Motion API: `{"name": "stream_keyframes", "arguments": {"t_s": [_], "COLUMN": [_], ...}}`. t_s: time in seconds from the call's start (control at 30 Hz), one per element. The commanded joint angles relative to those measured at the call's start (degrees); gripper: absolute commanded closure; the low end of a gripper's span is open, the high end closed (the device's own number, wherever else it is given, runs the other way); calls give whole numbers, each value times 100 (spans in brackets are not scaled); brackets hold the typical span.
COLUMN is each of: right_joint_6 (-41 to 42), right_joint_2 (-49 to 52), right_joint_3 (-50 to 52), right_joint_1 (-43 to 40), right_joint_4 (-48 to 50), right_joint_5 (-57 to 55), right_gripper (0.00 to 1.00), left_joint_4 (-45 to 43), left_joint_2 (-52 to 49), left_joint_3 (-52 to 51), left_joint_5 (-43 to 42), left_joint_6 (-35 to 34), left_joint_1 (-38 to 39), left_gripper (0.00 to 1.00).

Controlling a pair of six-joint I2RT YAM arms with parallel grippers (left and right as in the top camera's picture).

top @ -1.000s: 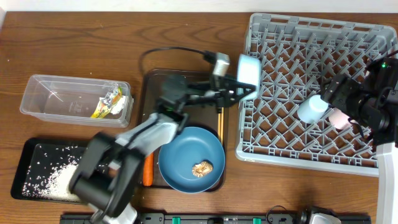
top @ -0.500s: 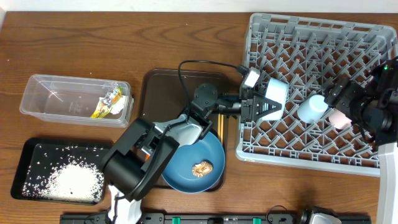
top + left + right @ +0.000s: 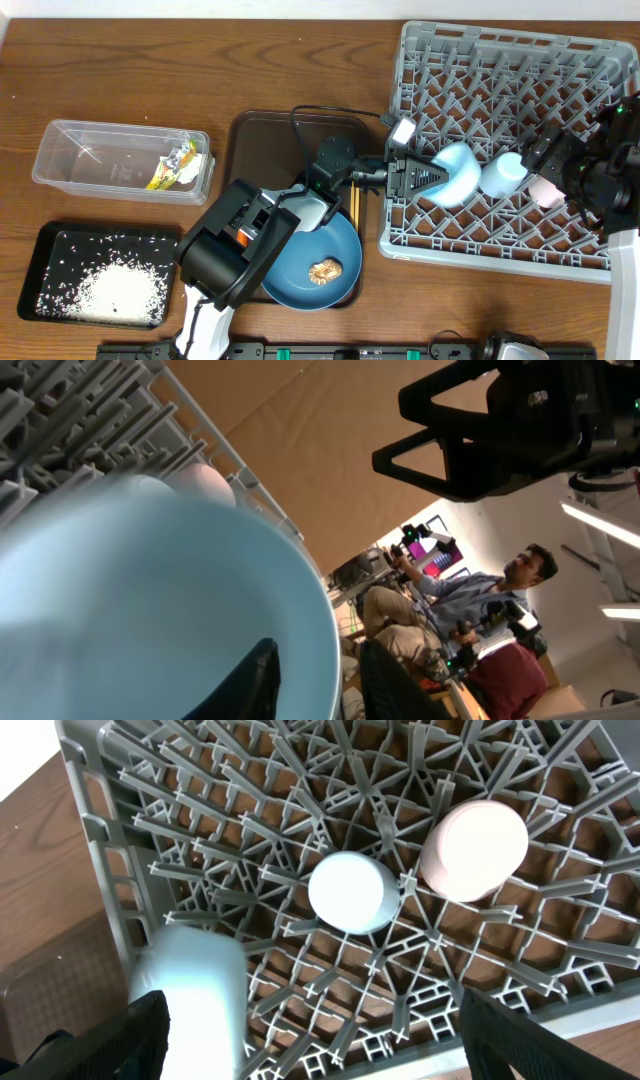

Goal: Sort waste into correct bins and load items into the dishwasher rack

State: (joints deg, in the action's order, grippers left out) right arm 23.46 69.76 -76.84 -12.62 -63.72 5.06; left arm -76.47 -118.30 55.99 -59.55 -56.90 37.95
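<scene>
The small light-blue bowl [image 3: 457, 173] is pinched at its rim by the left fingers [image 3: 252, 682], one inside the bowl and one outside. The bowl is tipped on its side, low in the grey dishwasher rack [image 3: 420, 35]. It is near the rack's left side and just beside the blue cup [image 3: 503, 173].

Half a second ago the bowl was higher and more to the left, apart from that cup. A second ago it was only over the rack's left edge.

The pink cup [image 3: 546, 189] sits just beside the blue cup, on its far side from the bowl. The right fingers [image 3: 120, 1045] are spread wide and hold nothing. They hang over the two cups, about where they were before.

The left arm reaches out across the brown serving tray [image 3: 245, 135]. The blue plate [image 3: 300, 255] lies on that tray with the brown food lump [image 3: 325, 269] on it, as before. The tray rests on the wooden surface [image 3: 150, 60].
</scene>
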Motion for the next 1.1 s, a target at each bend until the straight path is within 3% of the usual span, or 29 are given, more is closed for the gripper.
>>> {"name": "stream_keyframes", "arguments": {"t_s": [0.0, 0.2, 0.37, 0.67, 0.83, 0.97, 1.07], "right_joint_6": [-39, -39, -42, -144, -151, -715, -1016], "right_joint_2": [-4, -4, -4, -4, -4, -4, -4], "right_joint_3": [9, 9, 9, 9, 9, 9, 9], "right_joint_1": [-22, -22, -22, -22, -20, -15, -15], "right_joint_4": [-22, -44, -44, -55, -85, -79, -83], "right_joint_5": [-81, -205, -208, -205, -149, 446, 710], "right_gripper": [14, 14, 14, 13, 13, 13, 13], "left_joint_4": [-28, -31, -33, 76, 1005, 2240, 3515], "left_joint_2": [-52, -52, -52, 136, 361, 625, 979], "left_joint_3": [153, 153, 157, 538, 778, 953, 1049], "left_joint_5": [22, 20, -46, -968, -1058, -890, -260], "left_joint_6": [24, 26, 22, -157, 28, 789, 1419], "left_joint_1": [-33, -39, -103, -490, -546, -625, -728], "left_gripper": [68, 69, 61, 59, 58, 58, 58]}}
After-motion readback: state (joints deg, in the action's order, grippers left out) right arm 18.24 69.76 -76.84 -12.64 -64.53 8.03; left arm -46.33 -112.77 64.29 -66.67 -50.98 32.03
